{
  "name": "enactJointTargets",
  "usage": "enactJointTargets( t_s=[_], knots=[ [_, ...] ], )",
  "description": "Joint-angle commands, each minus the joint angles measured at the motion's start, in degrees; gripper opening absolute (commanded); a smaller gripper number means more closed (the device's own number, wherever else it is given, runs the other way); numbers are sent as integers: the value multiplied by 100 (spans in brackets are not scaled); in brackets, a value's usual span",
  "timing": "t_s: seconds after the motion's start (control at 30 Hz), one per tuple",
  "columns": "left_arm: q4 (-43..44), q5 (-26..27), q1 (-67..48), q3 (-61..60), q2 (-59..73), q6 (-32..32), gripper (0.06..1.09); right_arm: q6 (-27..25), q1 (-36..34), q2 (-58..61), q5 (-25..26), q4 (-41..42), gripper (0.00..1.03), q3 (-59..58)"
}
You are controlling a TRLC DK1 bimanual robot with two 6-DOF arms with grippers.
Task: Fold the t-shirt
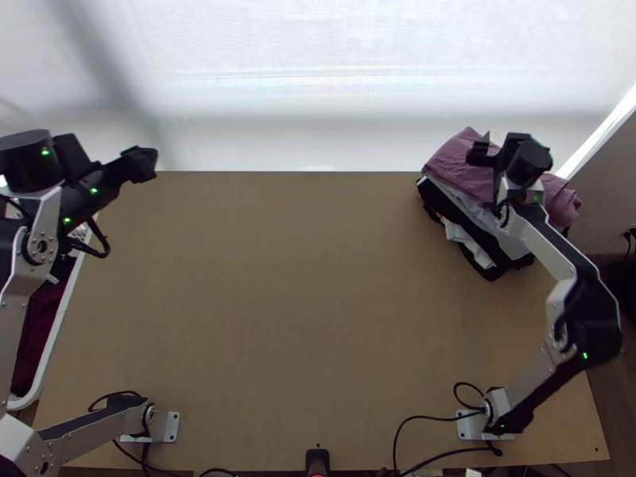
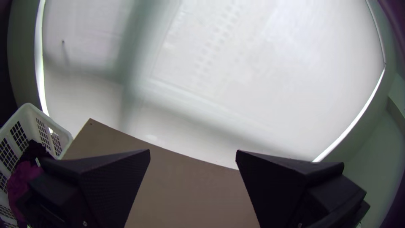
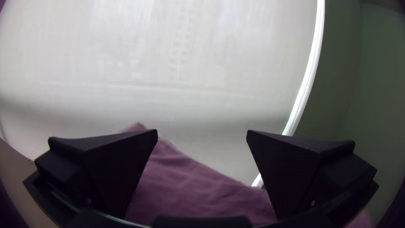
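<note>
A mauve cloth (image 1: 457, 165), perhaps the t-shirt, lies folded on top of a stack of garments at the table's far right corner. Over it stands my right gripper (image 1: 486, 149); in the right wrist view that gripper (image 3: 202, 137) is open, the mauve cloth (image 3: 190, 190) showing beyond and between its fingers. My left gripper (image 1: 143, 163) is above the table's far left corner, well away from the stack. The left wrist view has this gripper (image 2: 193, 154) open with nothing held.
White and black garments (image 1: 469, 230) lie under the mauve cloth. A white basket (image 2: 63, 137) with dark and purple cloth stands beside the table's left edge. The brown table top (image 1: 302, 302) stretches between the arms. A pale screen (image 1: 318, 79) stands behind the far edge.
</note>
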Motion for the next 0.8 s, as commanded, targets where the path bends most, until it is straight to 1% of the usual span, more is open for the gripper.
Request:
enactJointTargets(
  t_s=[0.0, 0.1, 0.23, 0.33, 0.47, 0.53, 0.63, 0.7, 0.77],
  knots=[
    [76, -52, 251, -62, -242, 118, 104, -3, -211, 721, 156, 29, 99, 444],
    [76, -52, 427, -71, -321, 162, 104, -3, -316, 1108, 174, -6, 99, 620],
    [76, -43, 532, -71, -418, 197, 104, 14, -334, 1204, 218, -6, 99, 602],
    [76, -43, 594, -88, -453, 188, 104, 14, -343, 1011, 288, -58, 99, 594],
    [182, -43, 743, -88, -497, 127, 104, 6, -440, 422, 288, -287, 99, 602],
    [261, -43, 857, -88, -541, 127, 104, -3, -492, 18, 279, -621, 99, 673],
    [674, -69, 1007, -290, -726, 285, 104, 41, -554, -553, 253, -1491, 99, 998],
    [823, -69, 1051, -422, -866, 338, 104, 94, -589, -975, 209, -1913, 99, 1130],
    [946, -78, 1121, -545, -998, 425, 104, 94, -607, -1415, 95, -2168, 99, 1147]
  ],
)
